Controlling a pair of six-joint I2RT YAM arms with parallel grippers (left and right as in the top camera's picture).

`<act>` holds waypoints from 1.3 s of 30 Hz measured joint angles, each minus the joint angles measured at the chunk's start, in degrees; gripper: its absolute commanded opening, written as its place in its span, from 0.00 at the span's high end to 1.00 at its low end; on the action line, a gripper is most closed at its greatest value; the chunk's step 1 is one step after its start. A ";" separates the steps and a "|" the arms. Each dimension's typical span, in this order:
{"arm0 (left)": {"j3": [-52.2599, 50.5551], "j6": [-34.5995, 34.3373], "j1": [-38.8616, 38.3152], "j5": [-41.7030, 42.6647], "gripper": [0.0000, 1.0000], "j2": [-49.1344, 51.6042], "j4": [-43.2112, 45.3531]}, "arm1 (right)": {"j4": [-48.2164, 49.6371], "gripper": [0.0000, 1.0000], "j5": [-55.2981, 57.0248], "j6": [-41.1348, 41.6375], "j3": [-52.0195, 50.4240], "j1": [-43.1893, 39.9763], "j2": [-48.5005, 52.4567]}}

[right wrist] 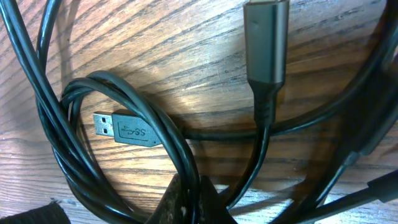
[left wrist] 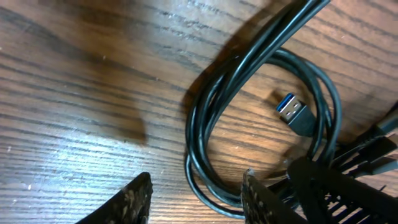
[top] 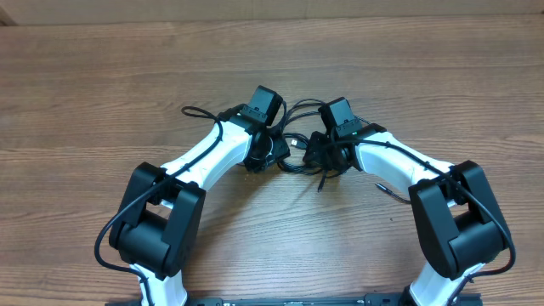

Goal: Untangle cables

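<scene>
Thin black cables (top: 295, 161) bunched in a small knot near the middle of the desk (top: 272, 51), set between the two arm heads. Just left of the knot the left tool (top: 274, 153), just right of it the right tool (top: 323, 155), close together with only loops between. One thin strand looping out leftward past the left wrist. Broad bare wood on the far side and out toward both side edges; less room nearward, with the arm bases crowding the near edge.

From the left wrist: left tool (left wrist: 196, 182) partly spread, fingers (left wrist: 134, 202) well apart, the lower bend of an oval coil lying in the gap, not clamped. Blue-tongued USB plug (left wrist: 292, 112) lying flat on the wood inside that coil.

From the right wrist: right tool (right wrist: 189, 200) closed down tight, twisted strands running in at its tips; pinched or merely beside them, not possible to say. USB plug (right wrist: 121, 127) inside the loop, a longer dark plug (right wrist: 267, 43) beyond it, its cord curving back toward the tips
</scene>
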 measured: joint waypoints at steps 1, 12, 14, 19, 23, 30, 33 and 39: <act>0.00 0.00 0.00 0.00 0.54 0.00 0.22 | 0.02 0.96 -0.02 -0.02 0.00 0.00 0.00; 0.00 -0.61 -1.77 -0.33 0.62 0.02 2.38 | 0.00 0.96 -0.22 0.00 0.00 0.00 0.00; 0.00 -0.92 -2.27 -0.74 0.64 0.13 2.45 | -0.02 0.96 -0.24 0.02 0.00 0.00 0.00; 0.00 -1.49 -2.64 -1.95 0.68 1.20 2.38 | -0.11 0.96 -0.26 0.00 0.00 0.00 0.00; -0.02 -1.46 -2.62 -2.73 0.65 1.31 1.42 | -0.15 0.96 -0.28 0.00 0.00 0.00 0.00; -0.04 -1.46 -2.64 -5.05 0.65 1.31 0.31 | -0.17 0.96 -0.26 -0.02 0.00 0.00 0.00; -0.04 -1.46 -2.64 -6.38 0.65 1.33 0.20 | -0.22 0.96 -0.28 0.00 0.00 0.00 0.00; -0.04 -1.46 -2.64 -9.03 0.66 1.33 0.17 | -0.39 0.96 -0.28 0.00 0.00 0.00 0.00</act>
